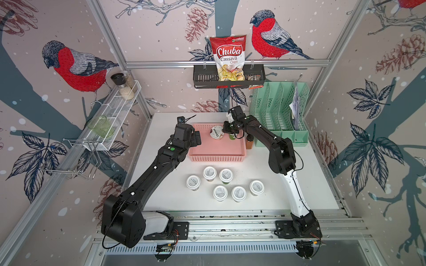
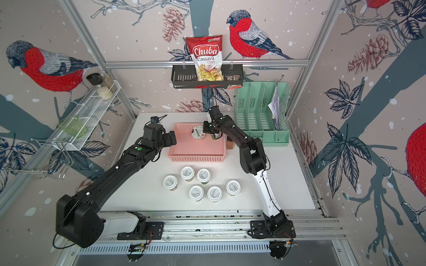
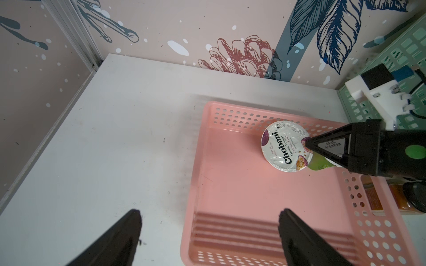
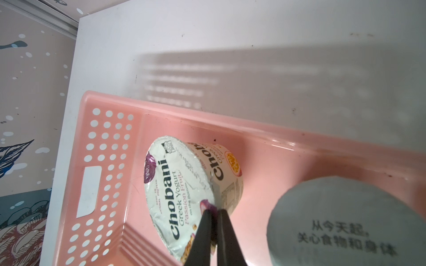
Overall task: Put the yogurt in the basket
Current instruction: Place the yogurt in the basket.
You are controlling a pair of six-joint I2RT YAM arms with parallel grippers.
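Jaws of the right gripper (image 4: 214,210) pinch the rim of the tilted, white-foil-lidded Chobani yogurt cup (image 4: 179,184) inside the shallow pink perforated plastic basket (image 1: 216,159). Six small white-lidded cups (image 1: 220,193) stand outside it, robot-side; the wide-open left gripper (image 3: 210,210) hovers at its left wall.

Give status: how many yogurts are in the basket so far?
Done: two of eight are in the basket, the Chobani cup and a green cup beside it. In hand: the Chobani cup. The right tool is shut, tips at the Chobani lid's rim, and the left tool is open and empty over the basket's edge. Left: six white-lidded cups on the table.
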